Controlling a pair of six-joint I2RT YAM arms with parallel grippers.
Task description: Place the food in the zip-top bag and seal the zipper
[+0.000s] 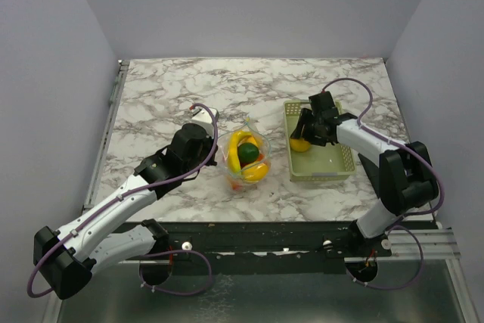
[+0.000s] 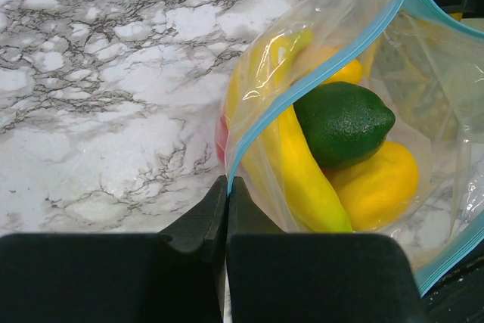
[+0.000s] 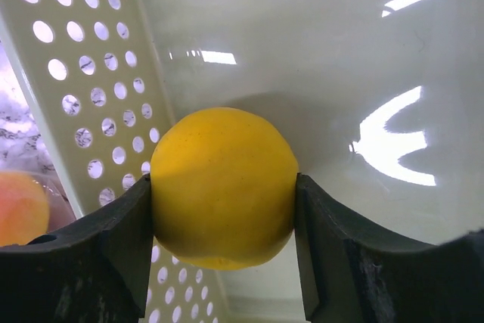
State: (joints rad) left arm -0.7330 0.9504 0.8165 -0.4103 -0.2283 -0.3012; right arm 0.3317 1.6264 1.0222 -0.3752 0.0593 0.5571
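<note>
Top external view puts the zip-top bag (image 1: 248, 160) at mid-table, its mouth gaping upward. Inside it lie a banana (image 2: 302, 172), a dark green piece (image 2: 344, 122) and a yellow fruit (image 2: 378, 187). In the left wrist view the zipper (image 2: 318, 77) runs diagonally from the jaws up to the right, and the banana's long axis runs across it.

The left gripper (image 2: 227, 202) is clenched on the bag's mouth edge. Its arm stretches low and diagonally from the near left corner.

To the right sits the basket (image 1: 325, 168). The right arm folds at a raised elbow and reaches left into it. The right gripper (image 3: 223, 202) grasps the yellow lemon (image 3: 223, 187), a finger pressed on each side.

The marble-patterned table (image 1: 166, 96) is white with grey veins, boxed by plain pale walls (image 1: 249, 5).
</note>
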